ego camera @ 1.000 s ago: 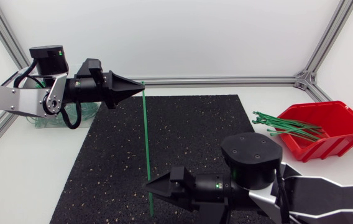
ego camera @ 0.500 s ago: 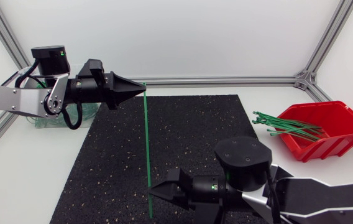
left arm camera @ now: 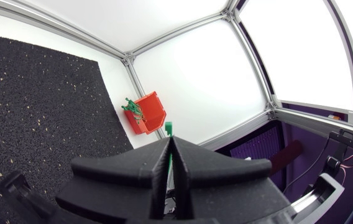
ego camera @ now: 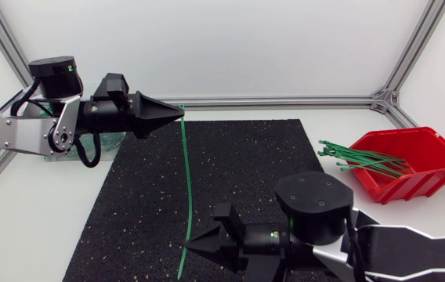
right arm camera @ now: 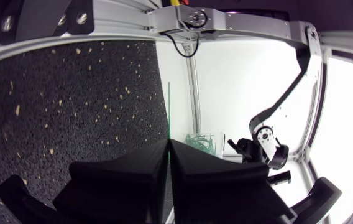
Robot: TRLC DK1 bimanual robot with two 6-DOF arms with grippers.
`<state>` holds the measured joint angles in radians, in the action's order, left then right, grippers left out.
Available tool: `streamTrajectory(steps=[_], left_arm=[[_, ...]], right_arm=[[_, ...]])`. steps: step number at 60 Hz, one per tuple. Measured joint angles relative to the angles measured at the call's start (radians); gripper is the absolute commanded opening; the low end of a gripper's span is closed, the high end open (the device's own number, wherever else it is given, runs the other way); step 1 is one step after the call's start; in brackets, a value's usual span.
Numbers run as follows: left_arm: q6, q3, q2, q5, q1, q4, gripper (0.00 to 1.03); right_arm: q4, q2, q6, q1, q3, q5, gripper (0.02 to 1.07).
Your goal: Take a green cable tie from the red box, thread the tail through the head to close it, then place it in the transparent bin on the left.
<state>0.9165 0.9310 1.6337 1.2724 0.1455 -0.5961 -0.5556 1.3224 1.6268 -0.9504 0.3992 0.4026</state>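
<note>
A long green cable tie [ego camera: 188, 184] slopes down toward the front over the black mat [ego camera: 246, 164], slightly bowed. My left gripper [ego camera: 180, 111] is shut on its upper end, and in the left wrist view the tie's head [left arm camera: 169, 129] pokes out past the closed left gripper [left arm camera: 169, 144]. Near the mat's front, my right gripper [ego camera: 184, 247] is shut on the tie's lower part. In the right wrist view the tie [right arm camera: 169, 112] rises straight out of the right gripper [right arm camera: 168, 145]. The red box [ego camera: 410, 160] holds several green ties [ego camera: 359, 158].
The transparent bin [ego camera: 50, 154] stands at the left behind my left arm, mostly hidden, with green ties [right arm camera: 201, 142] in it. The red box [left arm camera: 148, 112] sits at the right edge of the table. Aluminium frame posts line the table's back and sides.
My right gripper has closed on the tie's lower part. The tie now bows slightly. My left arm has barely shifted.
</note>
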Motion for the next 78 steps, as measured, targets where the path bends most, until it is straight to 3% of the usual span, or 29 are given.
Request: streamTrajectory(steps=[14,23,32,62,78], left_arm=[[-0.012,-0.103,-0.085,-0.001,0.016,-0.059,0.04],[-0.027,-0.152,-0.156,-0.024,0.074,-0.064,0.04],[-0.027,-0.189,-0.222,-0.06,0.135,-0.067,0.04],[-0.052,-0.298,-0.452,-0.214,0.289,-0.068,0.04],[-0.052,-0.33,-0.574,-0.316,0.378,-0.068,0.04]], right_arm=[[0.006,-0.101,-0.43,0.019,0.001,0.079,0.08],[0.045,-0.169,-0.576,0.036,0.001,0.095,0.08],[0.267,-0.215,-0.758,0.06,0.023,0.151,0.08],[0.631,-0.452,-1.287,0.045,0.182,0.264,0.08],[0.69,-0.475,-1.657,0.033,0.273,0.312,0.08]])
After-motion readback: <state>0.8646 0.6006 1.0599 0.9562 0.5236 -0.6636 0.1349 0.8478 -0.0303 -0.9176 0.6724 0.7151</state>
